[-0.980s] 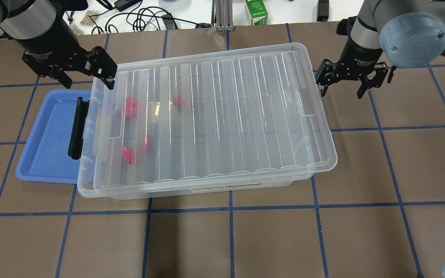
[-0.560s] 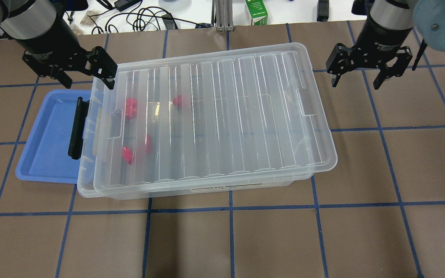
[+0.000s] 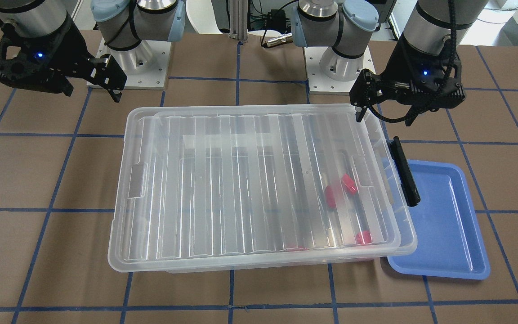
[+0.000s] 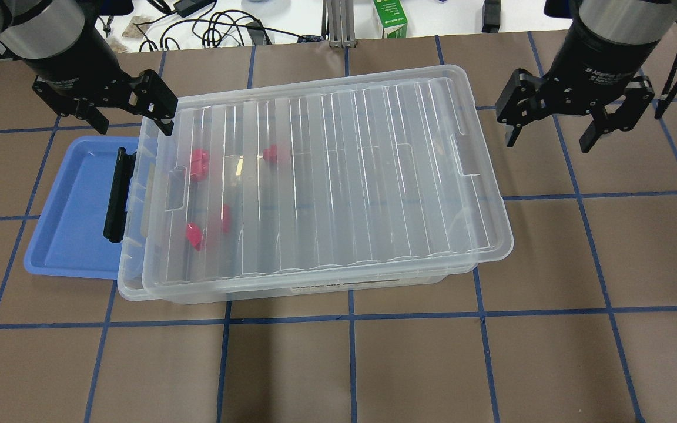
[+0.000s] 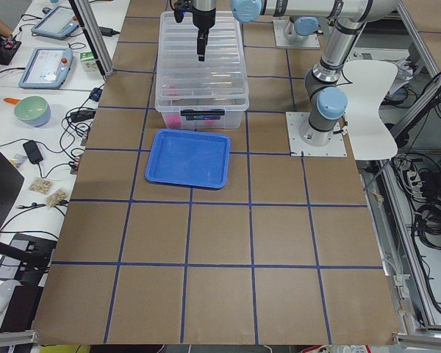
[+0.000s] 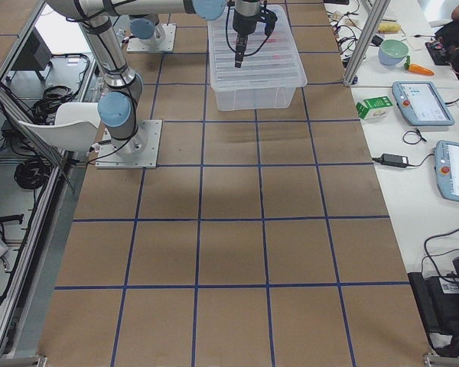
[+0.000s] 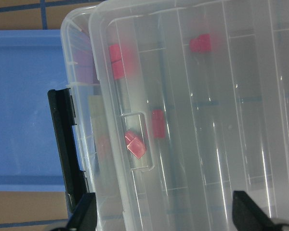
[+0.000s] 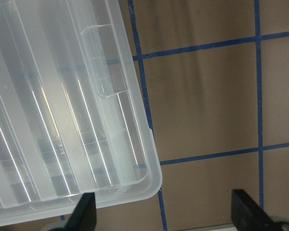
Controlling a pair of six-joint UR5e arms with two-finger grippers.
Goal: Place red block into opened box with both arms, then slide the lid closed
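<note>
The clear box sits mid-table with its black bar at the left end. The ribbed lid lies on top, skewed and shifted right, so a narrow strip by the bar stays uncovered. Several red blocks lie inside under the lid. My left gripper hovers open over the box's far left corner, holding nothing. My right gripper hangs open and empty over the table beyond the lid's right end.
An empty blue tray lies against the box's bar end, partly under it. A green carton and cables lie past the far edge. Blue tape lines grid the brown table.
My right gripper has moved right and up, away from the lid's right end. The left gripper, lid, box and blocks have stayed put.
</note>
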